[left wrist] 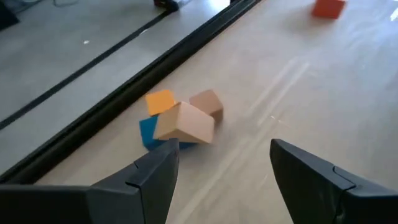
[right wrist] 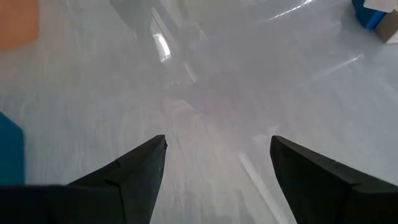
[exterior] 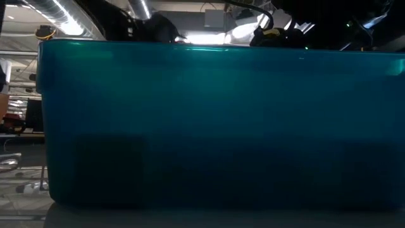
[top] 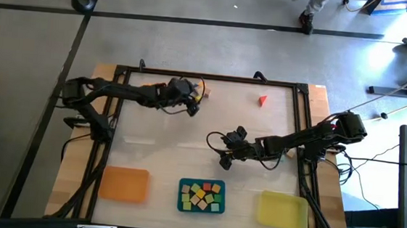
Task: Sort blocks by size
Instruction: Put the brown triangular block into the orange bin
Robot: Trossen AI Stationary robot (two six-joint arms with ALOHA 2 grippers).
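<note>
From above, I take the teal tray (top: 202, 196) at the near edge as my landmark. It already holds most of the blocks (top: 201, 195), with the orange tray (top: 124, 183) to its left and the yellow tray (top: 282, 210) to its right, both bare. My left gripper (top: 192, 101) reaches out far beyond the teal tray, beside a small cluster of blocks (top: 203, 94) at the far rail; a lone red block (top: 262, 100) lies further right. My right gripper (top: 227, 149) hangs just beyond the tray, arm stretched inward.

At table height the teal tray wall (exterior: 215, 126) fills everything (no help there).

My left wrist camera shows my fingers (left wrist: 152, 177) spread and empty, aimed at the cluster (left wrist: 180, 120): tan, orange and blue pieces touching. I judge this the approach to a pick; next I must lower and straddle one block without nudging its neighbours.

My right wrist camera shows fingers (right wrist: 140, 165) spread over bare table, holding nothing.
</note>
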